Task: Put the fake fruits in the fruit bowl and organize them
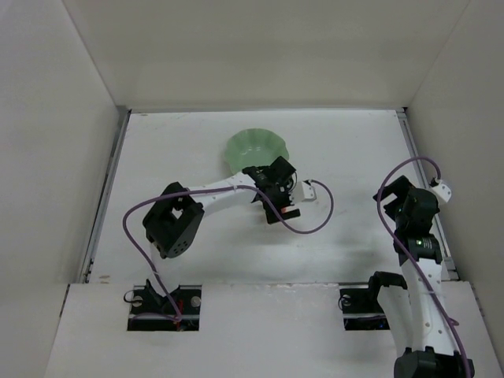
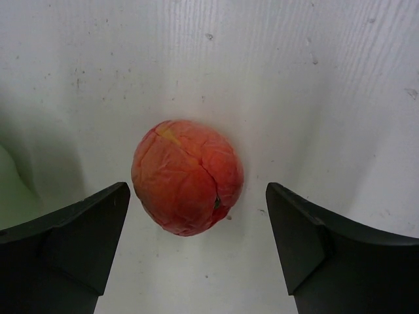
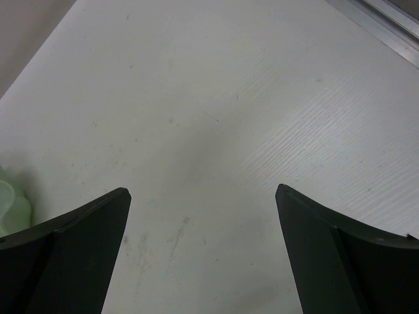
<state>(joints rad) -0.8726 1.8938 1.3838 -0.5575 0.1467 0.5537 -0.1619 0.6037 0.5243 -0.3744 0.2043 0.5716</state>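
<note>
Fruit (image 2: 186, 178), red-orange w/ yellow patch: on table (image 2: 314, 85), between jaws of L claw (image 2: 196, 190), spread, not touching. Bowl (image 1: 256, 147), mint-green: just beside L claw. R claw (image 3: 203, 193): spread, over table.

Seen from overhead, the left arm (image 1: 213, 191) reaches from its base at the lower left up and rightward to the centre of the frame. Its elbow is bent at centre left and its wrist is turned downward. The left gripper (image 2: 196, 188) has its jaws spread wide, its dark fingers (image 2: 78, 242) filling the lower corners of the wrist view. The right arm (image 1: 419, 260) is folded along the right edge of the overhead frame, and the right gripper (image 3: 201, 190) is likewise spread wide, clasping nothing.
</note>
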